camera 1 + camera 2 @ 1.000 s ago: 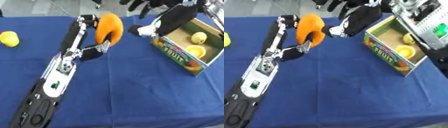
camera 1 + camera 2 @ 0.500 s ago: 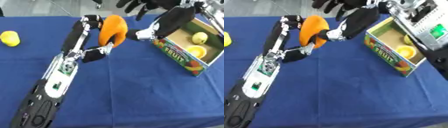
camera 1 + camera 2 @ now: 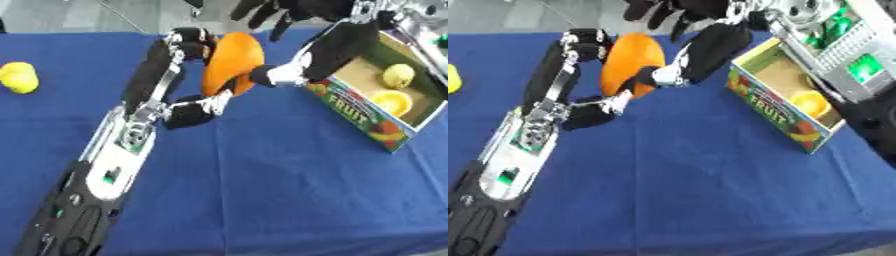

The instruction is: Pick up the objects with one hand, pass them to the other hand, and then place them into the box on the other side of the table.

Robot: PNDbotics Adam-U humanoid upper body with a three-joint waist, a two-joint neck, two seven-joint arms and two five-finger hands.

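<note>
A large orange fruit (image 3: 232, 62) is held above the blue table, my left hand (image 3: 166, 65) shut on it, fingers curled over its top left and thumb under its lower edge. My right hand (image 3: 337, 42) reaches in from the upper right, its fingers spread above the fruit and its thumb tip touching the fruit's right side. The cardboard fruit box (image 3: 354, 112) stands at the table's right edge, with two yellow fruits (image 3: 398, 75) inside it. The fruit is clear of my left palm.
A yellow fruit (image 3: 19, 77) lies on the blue tablecloth (image 3: 262, 190) at the far left. My left forearm runs from the lower left corner up to the middle. The table's far edge is just behind both hands.
My left hand has carried the orange fruit a little to the right. The gap to my right hand has closed, and its thumb now touches the fruit.
</note>
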